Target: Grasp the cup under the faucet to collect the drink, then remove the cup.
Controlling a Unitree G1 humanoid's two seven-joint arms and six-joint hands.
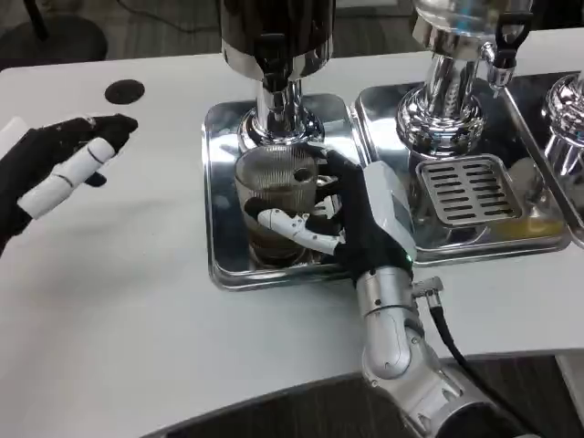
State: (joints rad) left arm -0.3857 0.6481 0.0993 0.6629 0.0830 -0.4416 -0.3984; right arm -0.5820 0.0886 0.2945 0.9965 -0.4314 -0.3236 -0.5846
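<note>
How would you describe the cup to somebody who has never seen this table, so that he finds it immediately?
Start at the white table and find the left one of the shiny metal drip trays. On it, directly under the dark dispenser's chrome faucet, stands the clear ribbed glass cup. It is the only transparent vessel there, and the right robot hand grips it.

No legible text, label, brand name, number or sign appears anywhere in the head view; the dispensers [274, 55], the steel trays [224, 265] and the white surface [137, 319] carry no readable markings.
</note>
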